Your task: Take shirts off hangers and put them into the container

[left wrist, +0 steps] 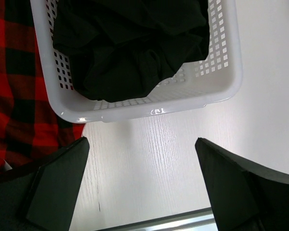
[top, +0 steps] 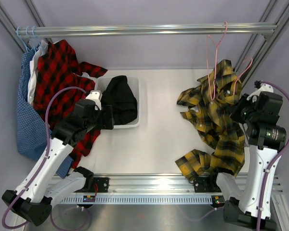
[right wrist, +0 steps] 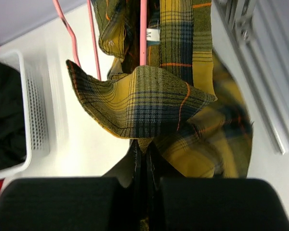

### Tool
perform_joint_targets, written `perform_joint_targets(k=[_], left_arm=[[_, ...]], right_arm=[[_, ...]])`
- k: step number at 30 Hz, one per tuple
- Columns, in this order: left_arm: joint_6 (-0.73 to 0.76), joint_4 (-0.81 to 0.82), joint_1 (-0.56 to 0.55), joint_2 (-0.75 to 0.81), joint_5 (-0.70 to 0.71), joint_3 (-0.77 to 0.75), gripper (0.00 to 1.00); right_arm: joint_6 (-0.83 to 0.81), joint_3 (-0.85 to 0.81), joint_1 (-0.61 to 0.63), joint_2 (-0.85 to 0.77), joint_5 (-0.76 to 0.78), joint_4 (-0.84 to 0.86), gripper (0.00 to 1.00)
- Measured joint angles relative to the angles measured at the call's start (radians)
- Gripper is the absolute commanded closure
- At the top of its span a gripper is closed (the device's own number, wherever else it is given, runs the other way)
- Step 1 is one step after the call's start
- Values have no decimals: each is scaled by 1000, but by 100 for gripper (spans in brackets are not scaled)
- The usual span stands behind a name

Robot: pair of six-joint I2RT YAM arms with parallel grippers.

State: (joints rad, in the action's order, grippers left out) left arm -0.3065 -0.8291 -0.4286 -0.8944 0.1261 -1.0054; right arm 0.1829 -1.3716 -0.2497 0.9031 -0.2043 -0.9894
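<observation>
Toward the left of the worktop (top: 159, 139), the white container (top: 137, 103) stood with the black shirt (top: 121, 98) bunched inside it and heaped above the rim. The left claw (top: 108, 118) hovered just near of the container, over bare worktop; in the left wrist view its fingers (left wrist: 62, 178) stood wide apart, holding nothing, with the container's near wall (left wrist: 149, 108) and the dark cloth (left wrist: 130, 48) beyond them. Left of that arm, a red-and-black plaid shirt (top: 58, 72) and a blue checked shirt (top: 26, 120) hung from light blue hangers (top: 26, 36) at the left end of the rail (top: 149, 30). At the right side, a pink hanger (top: 212, 62) hooked on the rail hung empty in front of the yellow-and-black plaid shirt (top: 221, 120), which trailed down towards the near edge of the worktop. A second pink hanger (top: 243, 67) showed just right of it; how it was supported could not be told. The right claw (top: 238, 113) pressed against the shirt's right side, and the right wrist view showed its jaws together, clamped on a pointed fold of the plaid cloth (right wrist: 149, 101), with pink wire (right wrist: 143, 29) running up behind.
</observation>
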Motion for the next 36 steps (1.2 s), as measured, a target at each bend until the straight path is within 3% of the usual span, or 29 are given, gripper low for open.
perform_joint_targets(k=[15,20,30,36], left_arm=[[27,-13,-12,-217,-76,-285,1],[40,-13,-12,-282,-132,-399,1],[8,55,-28,-278,-305,-430,1],[-36,118,-171,-266,-298,-523,1]], right_arm=[[79,67,51,-219,-169,-339,100],[60,67,165,-202,-218,-347,100],[31,-26,333,-214,-347,-360,100],[27,-82,355,-154,-438,-286,100]])
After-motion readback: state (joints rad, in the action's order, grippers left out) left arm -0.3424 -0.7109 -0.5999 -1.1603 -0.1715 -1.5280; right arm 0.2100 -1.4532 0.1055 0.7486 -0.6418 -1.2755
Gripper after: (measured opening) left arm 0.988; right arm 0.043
